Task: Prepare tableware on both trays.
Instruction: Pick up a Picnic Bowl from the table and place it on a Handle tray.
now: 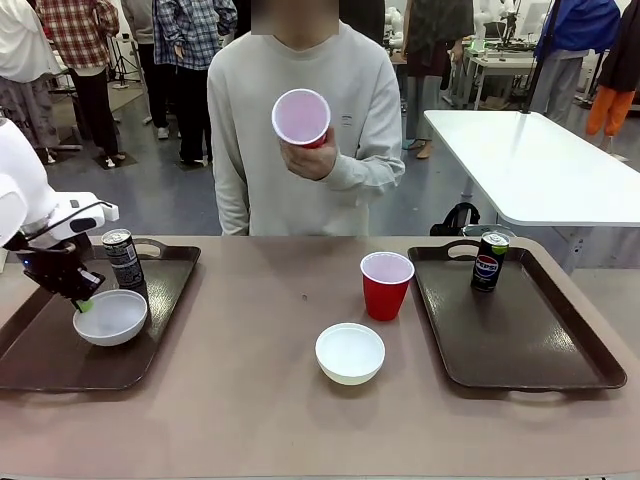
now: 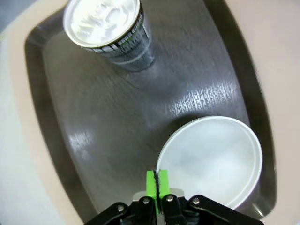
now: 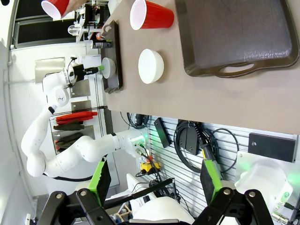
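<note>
Meeting rim of round white bowl (image 2: 211,159): pinched left gripper (image 2: 158,180); pebbled tray (image 2: 117,117)

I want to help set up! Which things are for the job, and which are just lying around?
For the job: two dark brown plastic trays, two round white bowls, two red plastic cups, two small black drink cans.
Just lying about: long white table behind, black bag on the floor.

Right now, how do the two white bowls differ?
The tray bowl sits on the left tray beside a can, its rim pinched by the left end effector; the table bowl sits untouched on the bare table. Both are round, white, upright and empty.
</note>
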`<move>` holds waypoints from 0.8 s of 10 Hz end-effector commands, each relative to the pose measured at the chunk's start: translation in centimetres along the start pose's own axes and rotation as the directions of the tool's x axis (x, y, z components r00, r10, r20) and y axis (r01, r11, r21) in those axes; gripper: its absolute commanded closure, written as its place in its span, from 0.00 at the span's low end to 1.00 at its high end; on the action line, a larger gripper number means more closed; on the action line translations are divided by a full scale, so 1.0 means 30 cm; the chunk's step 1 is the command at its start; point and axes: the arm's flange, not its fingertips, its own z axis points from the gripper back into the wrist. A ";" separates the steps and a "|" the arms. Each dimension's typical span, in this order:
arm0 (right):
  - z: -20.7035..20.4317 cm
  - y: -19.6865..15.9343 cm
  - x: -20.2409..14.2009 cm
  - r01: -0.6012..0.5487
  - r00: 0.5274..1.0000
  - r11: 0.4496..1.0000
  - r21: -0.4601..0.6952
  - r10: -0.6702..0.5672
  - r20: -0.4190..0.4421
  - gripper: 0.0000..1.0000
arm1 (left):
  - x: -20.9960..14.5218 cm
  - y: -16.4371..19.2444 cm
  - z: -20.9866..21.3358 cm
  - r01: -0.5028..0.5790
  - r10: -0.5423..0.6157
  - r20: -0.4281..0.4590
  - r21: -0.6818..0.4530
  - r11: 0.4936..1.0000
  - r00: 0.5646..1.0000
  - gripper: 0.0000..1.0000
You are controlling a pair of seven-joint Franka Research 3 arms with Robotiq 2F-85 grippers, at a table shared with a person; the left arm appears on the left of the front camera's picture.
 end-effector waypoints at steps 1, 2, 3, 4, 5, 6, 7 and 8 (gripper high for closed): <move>0.000 0.001 0.000 -0.017 1.000 1.000 0.018 0.017 -0.003 0.00 | -0.020 -0.002 -0.028 0.024 -0.023 -0.025 0.036 0.999 0.999 0.98; 0.000 0.001 0.000 -0.017 1.000 1.000 0.018 0.017 -0.003 0.00 | -0.022 -0.004 -0.013 0.018 -0.018 -0.033 0.013 1.000 0.999 0.39; 0.000 0.001 0.000 -0.017 1.000 1.000 0.018 0.017 -0.003 0.00 | -0.028 -0.007 0.012 0.015 -0.014 -0.025 0.003 1.000 1.000 0.38; 0.000 0.001 0.000 -0.017 1.000 1.000 0.018 0.017 -0.003 0.00 | -0.037 -0.008 0.040 0.009 -0.009 -0.014 -0.008 1.000 1.000 0.00; 0.000 0.001 0.000 -0.017 1.000 1.000 0.018 0.017 -0.003 0.00 | -0.042 -0.009 0.070 0.009 -0.009 -0.005 -0.017 1.000 1.000 0.00; 0.000 0.001 0.000 -0.017 1.000 1.000 0.018 0.017 -0.003 0.00 | -0.050 -0.009 0.103 0.004 -0.004 -0.008 -0.042 0.999 1.000 0.00; 0.000 0.001 0.000 -0.017 1.000 1.000 0.018 0.017 -0.003 0.00 | -0.055 -0.004 0.133 -0.006 0.006 0.006 -0.063 0.998 1.000 0.57; 0.000 0.001 0.000 -0.017 1.000 1.000 0.018 0.017 -0.003 0.00 | -0.061 -0.004 0.168 -0.004 0.005 0.020 -0.084 0.996 1.000 0.47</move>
